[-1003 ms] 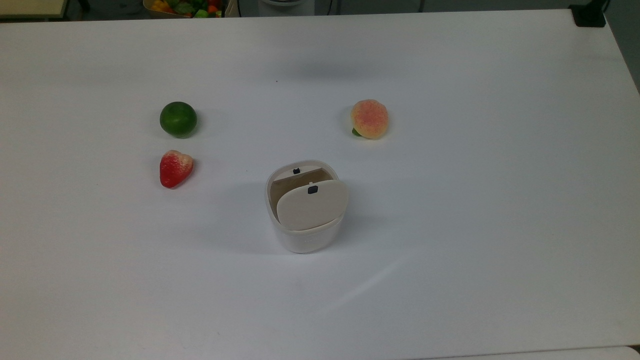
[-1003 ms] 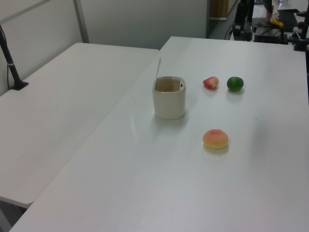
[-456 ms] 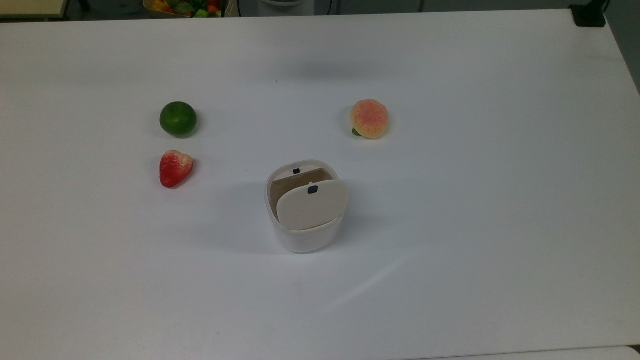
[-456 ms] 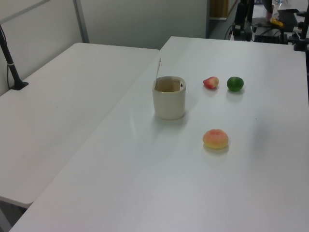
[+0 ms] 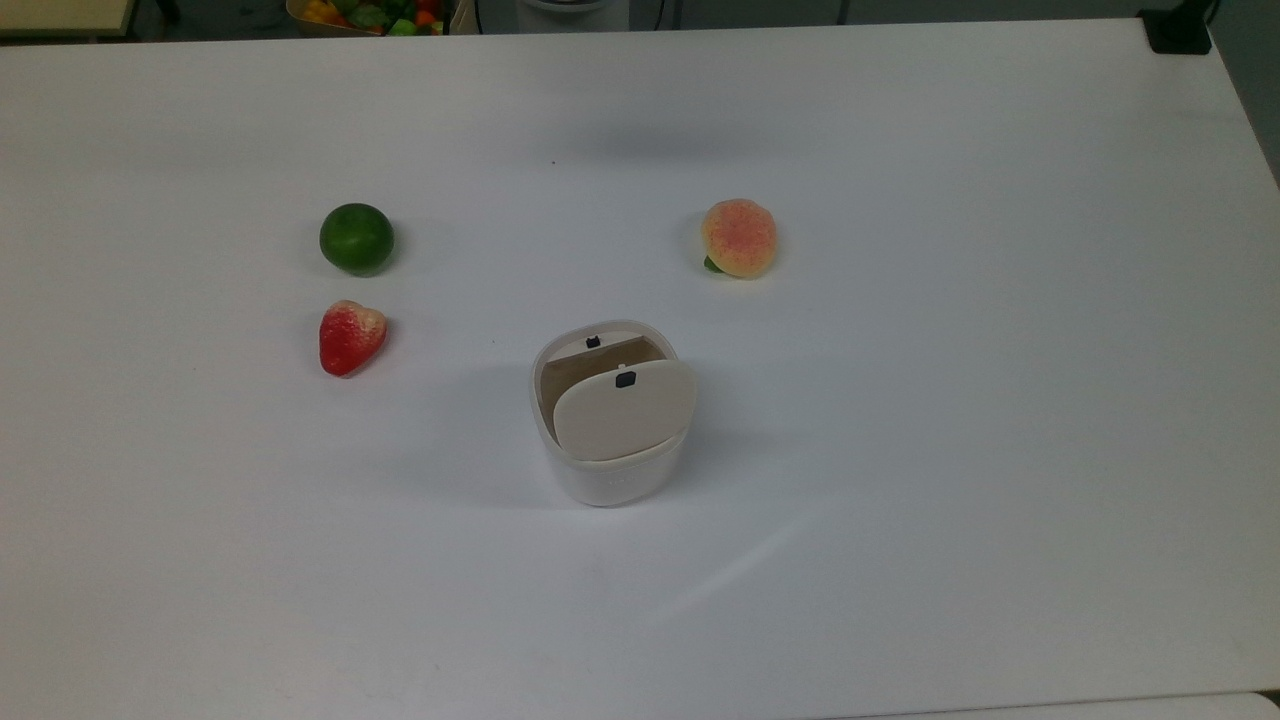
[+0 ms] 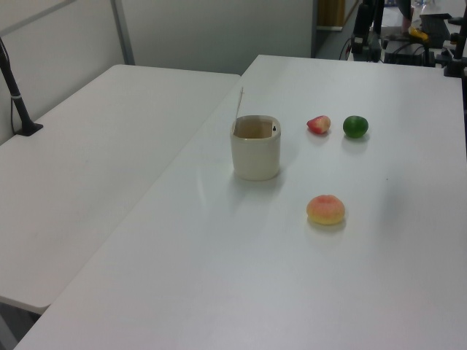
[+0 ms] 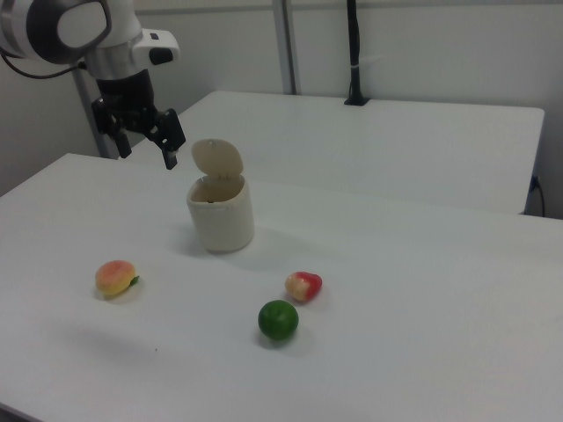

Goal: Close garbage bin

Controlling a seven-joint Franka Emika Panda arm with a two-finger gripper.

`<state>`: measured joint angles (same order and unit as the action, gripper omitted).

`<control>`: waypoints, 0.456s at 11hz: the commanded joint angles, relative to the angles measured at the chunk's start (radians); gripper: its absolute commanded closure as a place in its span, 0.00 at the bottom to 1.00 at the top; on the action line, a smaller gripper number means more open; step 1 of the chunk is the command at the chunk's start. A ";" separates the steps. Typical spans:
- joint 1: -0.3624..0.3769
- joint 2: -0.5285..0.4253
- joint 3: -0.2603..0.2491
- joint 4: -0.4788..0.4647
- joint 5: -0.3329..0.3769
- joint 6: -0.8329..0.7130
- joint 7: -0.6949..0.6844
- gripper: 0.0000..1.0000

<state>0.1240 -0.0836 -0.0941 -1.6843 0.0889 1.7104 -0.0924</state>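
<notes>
Beige flap lid (image 7: 216, 158) stood upright over the garbage bin (image 7: 221, 214) mid-counter (image 7: 378, 290), while the pincer (image 7: 145, 143), fingers spread wide and empty, hung just left of it in the right view, level with the flap

You are looking at a white table (image 5: 1000, 400) where three toy fruits are lying apart from one another. In the top view, a green lime (image 5: 356, 238) is sitting just above a red strawberry (image 5: 350, 336) on the top view's left, while a peach (image 5: 739, 237) is resting well apart on the top view's right. A second white table (image 6: 95, 146) is standing alongside, a black post (image 7: 354, 53) is rising from it, and a container of mixed toy produce (image 5: 370, 15) is sitting beyond the far edge.
</notes>
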 commanded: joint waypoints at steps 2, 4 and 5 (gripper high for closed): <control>0.014 -0.005 -0.015 -0.012 -0.011 0.031 -0.024 0.27; 0.014 -0.005 -0.016 -0.012 -0.006 0.031 -0.026 0.47; 0.014 -0.005 -0.016 -0.012 -0.005 0.032 -0.030 0.56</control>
<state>0.1240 -0.0835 -0.0942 -1.6844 0.0889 1.7132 -0.0962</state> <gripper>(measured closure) 0.335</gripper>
